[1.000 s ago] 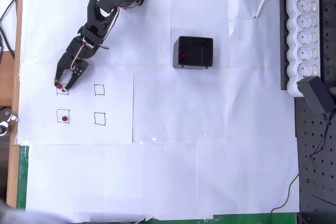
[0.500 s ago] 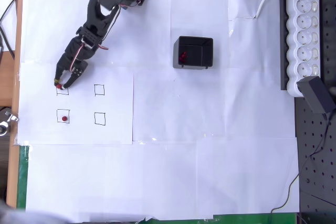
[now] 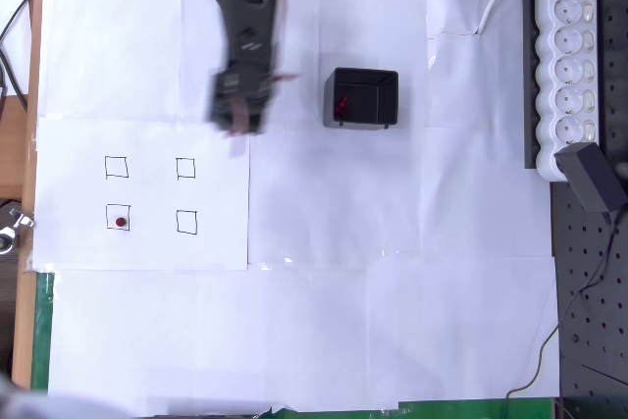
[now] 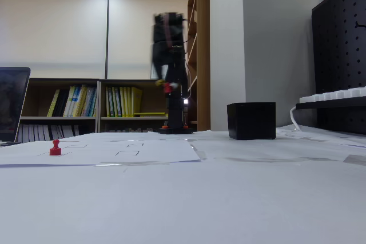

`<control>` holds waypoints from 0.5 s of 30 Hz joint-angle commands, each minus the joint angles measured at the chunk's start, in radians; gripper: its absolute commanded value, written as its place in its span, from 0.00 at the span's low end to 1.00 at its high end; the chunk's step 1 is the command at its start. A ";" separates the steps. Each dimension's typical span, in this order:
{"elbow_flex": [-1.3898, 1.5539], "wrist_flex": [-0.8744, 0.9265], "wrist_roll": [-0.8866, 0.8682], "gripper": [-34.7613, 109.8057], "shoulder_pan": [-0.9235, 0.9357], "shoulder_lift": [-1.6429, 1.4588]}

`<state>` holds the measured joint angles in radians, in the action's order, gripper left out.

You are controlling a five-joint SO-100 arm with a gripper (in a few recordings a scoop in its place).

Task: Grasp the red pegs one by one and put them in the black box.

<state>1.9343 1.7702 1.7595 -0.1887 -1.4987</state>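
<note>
My gripper (image 3: 237, 123) is blurred by motion and held high above the paper, left of the black box (image 3: 361, 98). In the fixed view the gripper (image 4: 167, 87) is shut on a red peg (image 4: 166, 87), a small red spot at its tip well above the table. Another red peg (image 3: 121, 222) stands in the lower-left drawn square, also seen as the peg (image 4: 55, 148) at the left of the fixed view. A further red peg (image 3: 342, 105) lies inside the box. The box (image 4: 251, 120) sits to the right of the arm.
A sheet with several drawn squares (image 3: 186, 168) lies at the left. A white power strip (image 3: 564, 56) and a black adapter (image 3: 592, 176) line the right edge. A laptop (image 4: 12, 104) stands at the left in the fixed view.
The gripper closed on the peg in the upper-left square, lifted it and swung right toward the box. That square is now empty.
</note>
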 commanded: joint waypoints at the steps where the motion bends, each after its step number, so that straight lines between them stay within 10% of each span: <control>1: 0.115 0.032 0.138 0.24 -0.304 0.032; 15: 0.201 -0.005 0.308 0.26 -0.650 -0.391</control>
<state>2.0540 1.7702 2.0540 -0.8145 -1.8546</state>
